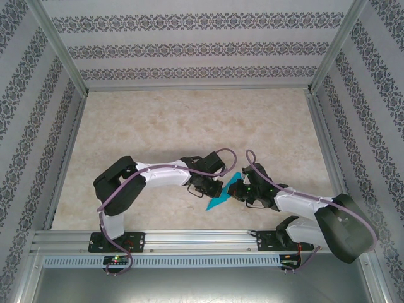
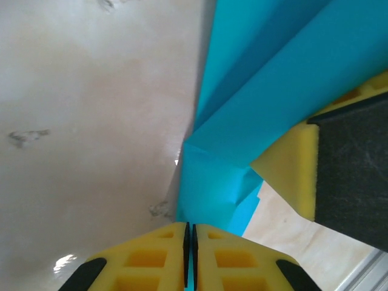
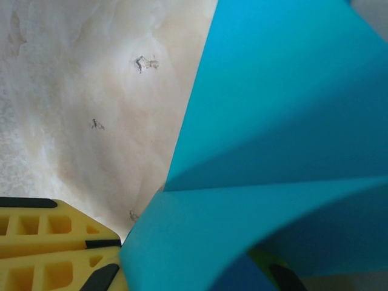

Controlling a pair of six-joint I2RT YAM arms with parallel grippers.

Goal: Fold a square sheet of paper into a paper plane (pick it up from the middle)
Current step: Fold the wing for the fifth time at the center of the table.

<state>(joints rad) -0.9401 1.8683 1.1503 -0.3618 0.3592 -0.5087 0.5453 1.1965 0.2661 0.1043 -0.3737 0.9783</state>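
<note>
The left gripper (image 2: 189, 233) and right gripper (image 1: 242, 189) are both pinching the creased square sheet of paper (image 1: 221, 197) from opposite sides, folding seemingly only partway done.

Far table (image 1: 189, 120) open; paper (image 1: 221, 199) blocks the near middle.

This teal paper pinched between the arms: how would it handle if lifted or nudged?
Probably floppy: the paper bows in a curve beyond its crease in the right wrist view. Likely very light: the left pincer pinches just a thin edge. Its folds look soft, so a push would likely bend it, not slide it.
</note>
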